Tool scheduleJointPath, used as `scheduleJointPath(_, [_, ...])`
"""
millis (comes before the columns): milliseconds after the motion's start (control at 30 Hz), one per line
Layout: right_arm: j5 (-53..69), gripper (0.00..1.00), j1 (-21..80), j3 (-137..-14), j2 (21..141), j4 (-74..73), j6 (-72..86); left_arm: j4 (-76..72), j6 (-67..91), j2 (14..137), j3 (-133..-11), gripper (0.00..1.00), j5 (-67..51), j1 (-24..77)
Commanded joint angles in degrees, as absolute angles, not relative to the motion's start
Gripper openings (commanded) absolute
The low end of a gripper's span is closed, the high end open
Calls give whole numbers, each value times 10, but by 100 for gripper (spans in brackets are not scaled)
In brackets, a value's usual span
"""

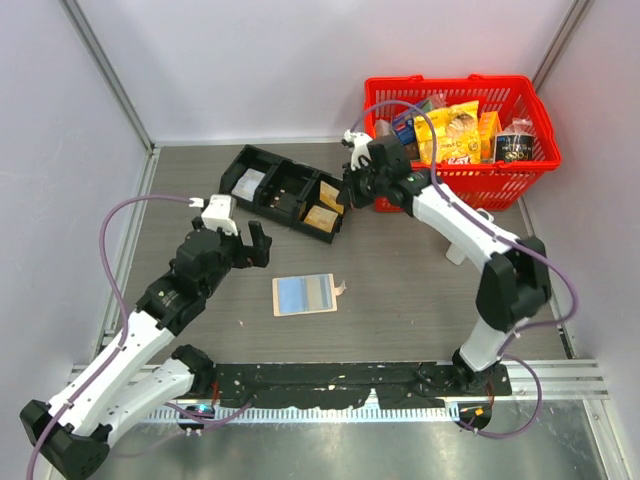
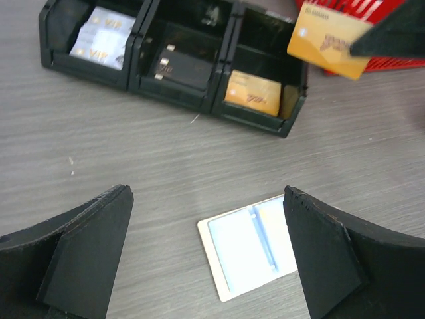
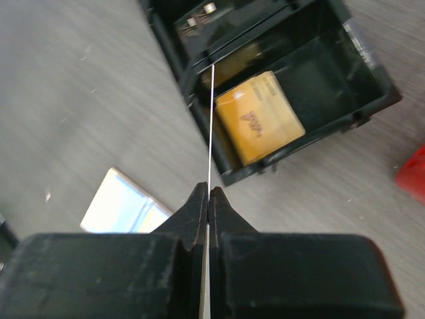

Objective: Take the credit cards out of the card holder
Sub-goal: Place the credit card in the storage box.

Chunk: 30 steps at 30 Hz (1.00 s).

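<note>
The card holder [image 1: 303,294] lies open and flat on the table, its inner faces pale blue and yellowish; it also shows in the left wrist view [image 2: 242,252] and the right wrist view [image 3: 123,206]. My right gripper [image 1: 348,195] [image 3: 208,193] is shut on a thin yellow-orange credit card, seen edge-on [image 3: 210,119] in the right wrist view and face-on in the left wrist view [image 2: 329,38]. It holds the card above the right compartment of the black tray [image 1: 262,160]. My left gripper [image 1: 245,245] [image 2: 207,191] is open and empty, above the table just left of the holder.
The tray's right compartment holds yellow-orange cards [image 3: 259,116] [image 2: 252,93], its left one white cards [image 2: 99,43], its middle one a dark object [image 2: 182,66]. A red basket [image 1: 460,125] of snack packets stands at the back right, close behind my right arm.
</note>
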<state>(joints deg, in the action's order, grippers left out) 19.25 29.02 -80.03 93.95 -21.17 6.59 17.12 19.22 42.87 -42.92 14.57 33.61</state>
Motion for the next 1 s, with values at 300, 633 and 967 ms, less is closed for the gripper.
scheduleJointPath(300, [176,1,291,-1041,1191,-331,66,245,218,440,-417,100,164,316])
scheduleJointPath(633, [123,23,292,-1107,1249,-380,83,234,212,471,-421,92,92,316])
scheduleJointPath(967, [-53,40,339,-1037,1108,-388,125,241,276,528,-428,76,8,316])
